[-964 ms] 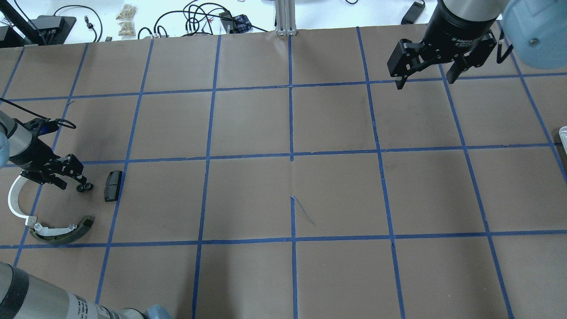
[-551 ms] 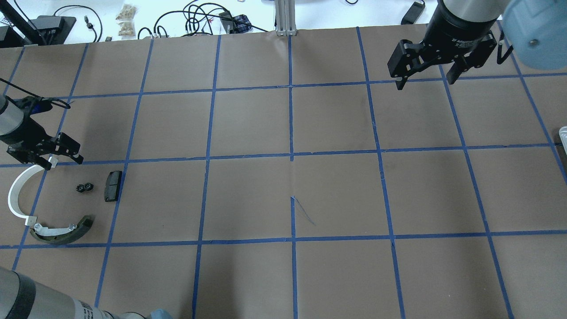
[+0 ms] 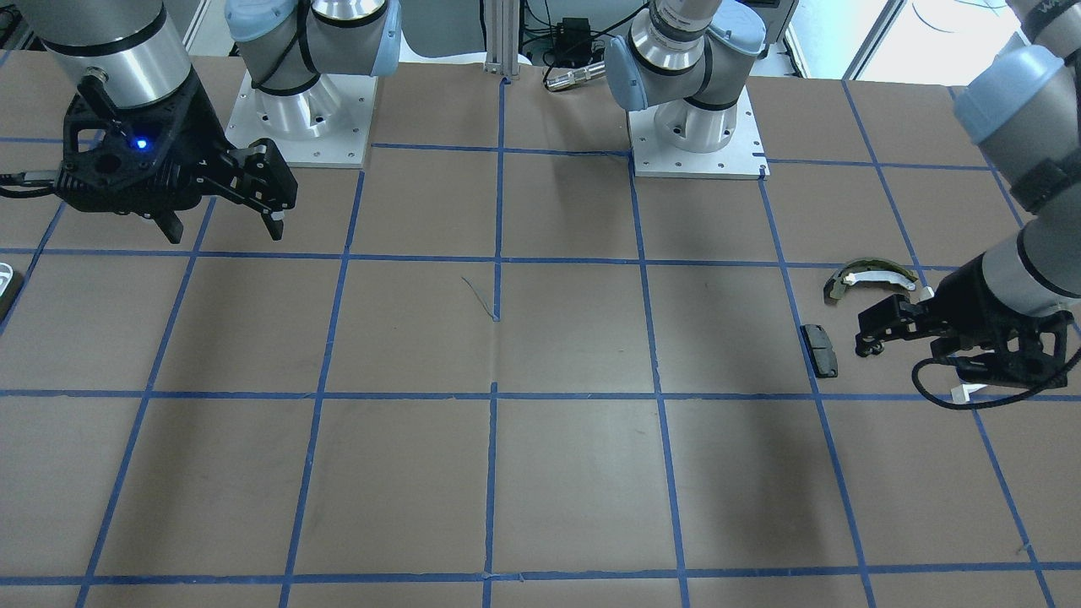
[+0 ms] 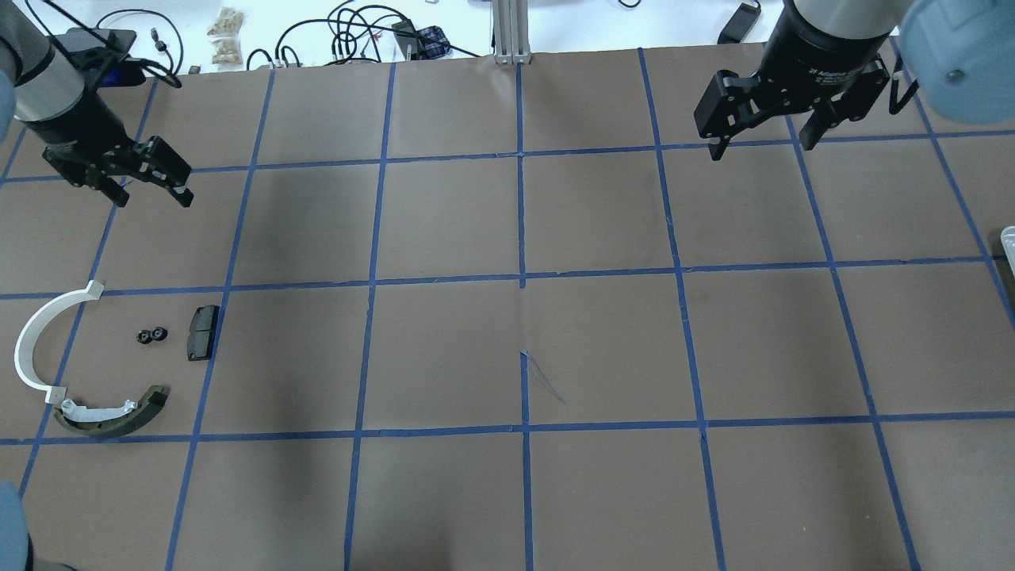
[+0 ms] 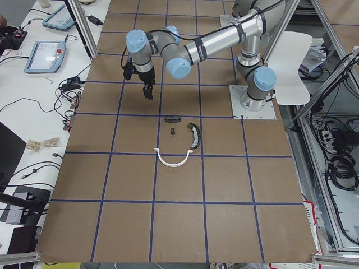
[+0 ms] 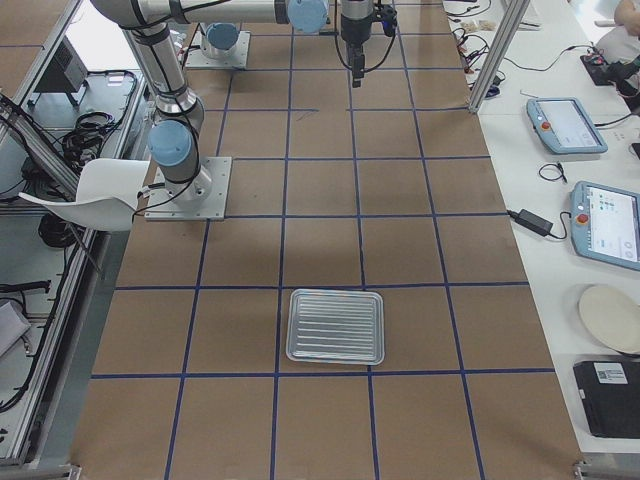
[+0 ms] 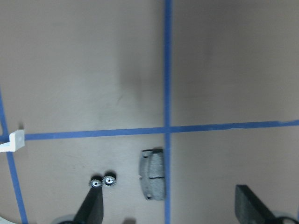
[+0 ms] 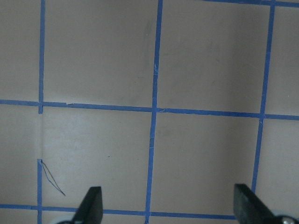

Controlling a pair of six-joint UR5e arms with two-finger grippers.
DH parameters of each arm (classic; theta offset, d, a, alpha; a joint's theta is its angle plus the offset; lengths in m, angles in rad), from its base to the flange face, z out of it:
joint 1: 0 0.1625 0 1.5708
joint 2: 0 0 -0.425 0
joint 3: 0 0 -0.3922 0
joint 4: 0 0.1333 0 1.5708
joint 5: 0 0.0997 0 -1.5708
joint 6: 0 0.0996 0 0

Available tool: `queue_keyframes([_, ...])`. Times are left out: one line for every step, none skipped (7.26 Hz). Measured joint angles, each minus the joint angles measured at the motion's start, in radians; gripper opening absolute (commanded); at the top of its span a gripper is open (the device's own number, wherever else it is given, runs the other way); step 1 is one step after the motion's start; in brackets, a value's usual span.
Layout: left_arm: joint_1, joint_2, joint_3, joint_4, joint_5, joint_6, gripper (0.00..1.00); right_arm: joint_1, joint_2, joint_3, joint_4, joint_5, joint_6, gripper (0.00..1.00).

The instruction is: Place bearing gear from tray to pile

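The bearing gear [image 4: 151, 335], a small black double wheel, lies on the table within the pile, between the white half-ring strip [image 4: 32, 349] and the black pad [image 4: 202, 333]. The olive-and-white shoe [image 4: 111, 412] lies just nearer to me. My left gripper [image 4: 152, 198] is open and empty, raised well beyond the pile. The left wrist view looks down on the gear [image 7: 103, 180] and the pad [image 7: 153, 175] between its spread fingers [image 7: 91, 210]. My right gripper [image 4: 761, 147] is open and empty at the far right. The tray [image 6: 335, 326] looks empty.
The table is brown paper with a blue tape grid. Only the tray's edge [image 4: 1009, 238] shows at the overhead view's right border. Cables and small boxes [image 4: 357, 36] lie beyond the table's far edge.
My left gripper has let go of the bearing gear beside the black pad, then risen and drawn away toward the far side. The gear stays on the table. The right arm has not moved.
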Motion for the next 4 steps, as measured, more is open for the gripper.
queue_keyframes([-0.069, 0.039, 0.002, -0.025, 0.002, -0.007, 1.00, 0.000, 0.000, 0.000, 0.000, 0.000, 0.000, 1.00])
queue_keyframes([-0.128, 0.076, 0.003, -0.057, 0.002, -0.028, 1.00, 0.001, 0.000, 0.000, 0.000, 0.000, 0.000, 1.00])
queue_keyframes([-0.177, 0.115, 0.002, -0.101, 0.000, -0.071, 1.00, 0.001, 0.000, 0.000, 0.001, 0.000, 0.000, 1.00])
queue_keyframes([-0.220, 0.155, -0.002, -0.137, 0.001, -0.113, 1.00, 0.001, 0.000, 0.000, 0.001, -0.001, 0.000, 1.00])
